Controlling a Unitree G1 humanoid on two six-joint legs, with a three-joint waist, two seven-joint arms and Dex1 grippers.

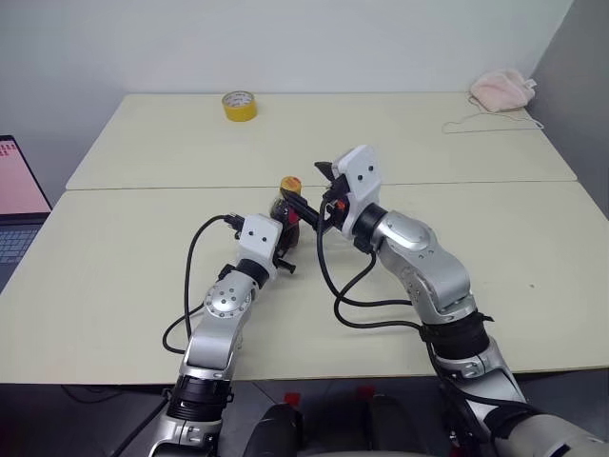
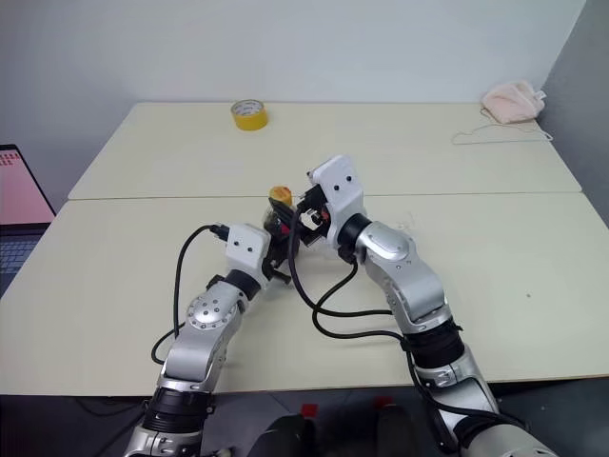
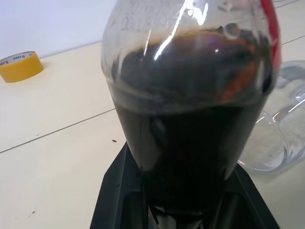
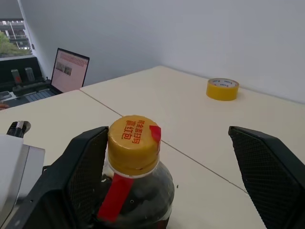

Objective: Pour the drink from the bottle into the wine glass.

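Note:
The bottle (image 1: 287,211) stands upright on the near table, holding the dark brown drink (image 3: 190,143), with its yellow-orange cap (image 4: 133,142) on and a red strip down its neck. My left gripper (image 1: 284,240) is shut on the bottle's lower body; its black fingers (image 3: 116,191) hug both sides. My right gripper (image 4: 166,131) is open at cap height, one finger (image 4: 83,174) close beside the cap, the other (image 4: 267,171) well apart from it. Part of the clear wine glass (image 3: 279,138) stands just beside the bottle in the left wrist view.
A yellow tape roll (image 1: 239,106) sits on the far table, and a pink cloth (image 1: 502,90) with a thin cord lies at the far right corner. An open laptop (image 1: 17,195) is off the left edge. A seam (image 1: 171,188) divides the two tables.

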